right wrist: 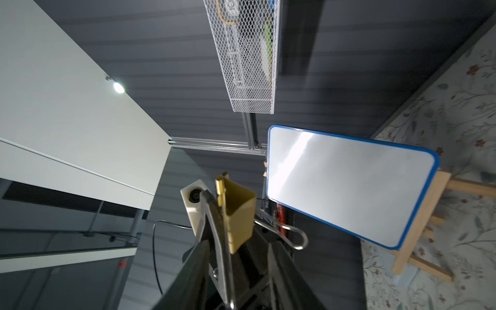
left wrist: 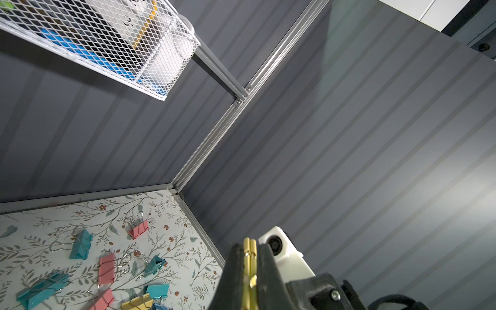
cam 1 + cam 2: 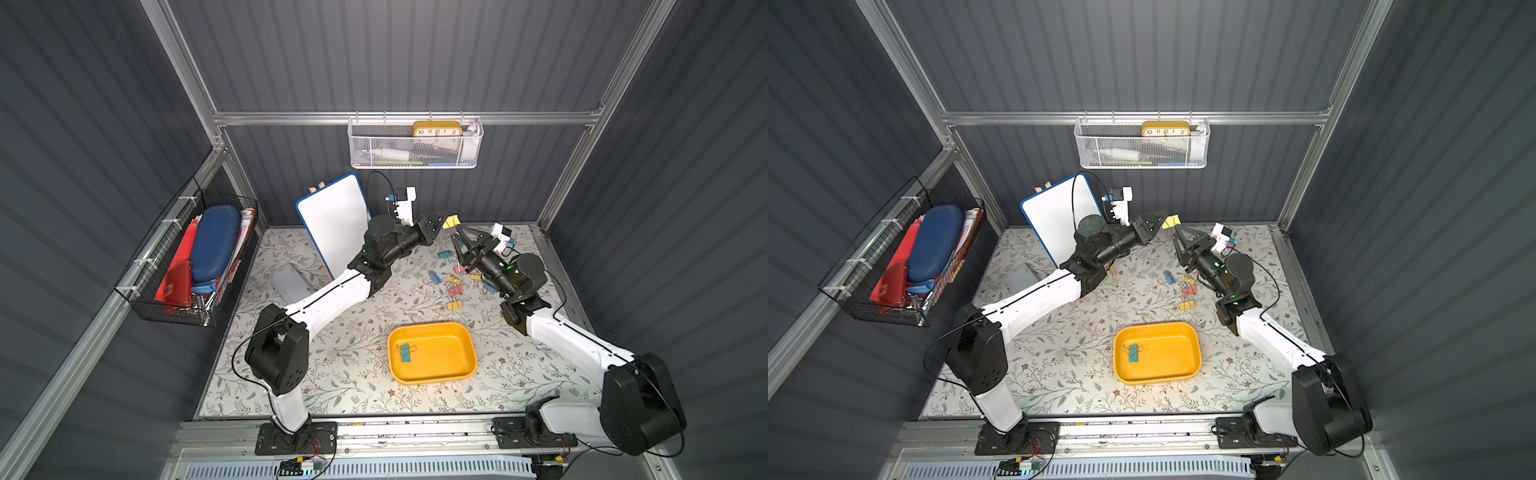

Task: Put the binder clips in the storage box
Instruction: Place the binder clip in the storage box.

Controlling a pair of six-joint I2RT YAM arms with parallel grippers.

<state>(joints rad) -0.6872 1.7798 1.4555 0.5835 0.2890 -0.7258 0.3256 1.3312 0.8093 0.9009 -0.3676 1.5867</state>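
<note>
Mid-air hand-over: the left gripper [image 2: 250, 252] pinches a yellow binder clip [image 3: 451, 221], well apart from the storage box [image 3: 451, 361].

The left gripper is pressed together on the clip's edge near the back wall. The right gripper [image 1: 237, 244] stands spread, its fingertips still short of the clip's body. The clip is probably light and rigid, with slick painted faces and a wire handle [image 1: 295, 237] that swings, so take the flat faces, not the loop. Loose binder clips [image 3: 454, 287] lie on the table [image 3: 353, 365], and a teal binder clip [image 3: 404, 353] lies in the box.

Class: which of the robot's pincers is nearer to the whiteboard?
Left. The left pincer, holding a yellow binder clip, is raised to one side of the whiteboard. The right pincer lies beyond it, farther off.
</note>
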